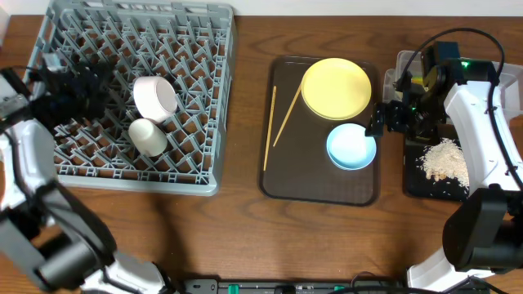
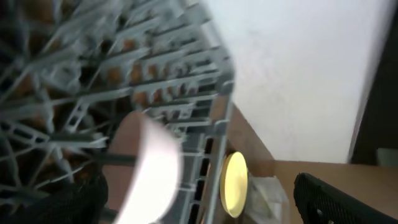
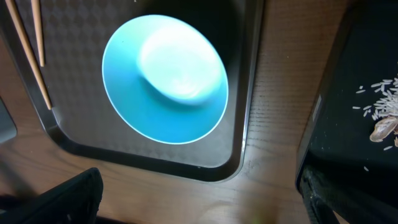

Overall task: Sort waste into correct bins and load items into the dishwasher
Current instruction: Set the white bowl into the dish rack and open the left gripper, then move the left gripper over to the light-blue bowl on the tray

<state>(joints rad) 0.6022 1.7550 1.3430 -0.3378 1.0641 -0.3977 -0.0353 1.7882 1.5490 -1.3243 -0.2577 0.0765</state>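
The grey dish rack [image 1: 204,155] holds the white bowl [image 1: 154,96] and the small white cup [image 1: 148,137]. My left gripper [image 1: 82,90] hovers open and empty over the rack's left part. In the left wrist view the bowl [image 2: 152,174] is blurred just ahead of the open jaws [image 2: 205,211]. The yellow plate [image 1: 337,87], light blue bowl [image 1: 351,146] and two chopsticks [image 1: 278,122] lie on the brown tray. My right gripper [image 1: 384,118] is open and empty at that tray's right edge, beside the blue bowl [image 3: 165,81]. Rice crumbs [image 1: 445,159] lie in the black tray [image 1: 413,184]. The wrapper and paper are not clearly visible.
The dark brown serving tray [image 1: 274,184] sits mid-table. The clear tub [image 1: 404,65] stands behind the black tray, mostly hidden by my right arm. The right wrist view shows bare wood [image 3: 273,124] between the brown tray and the black tray [image 3: 348,124].
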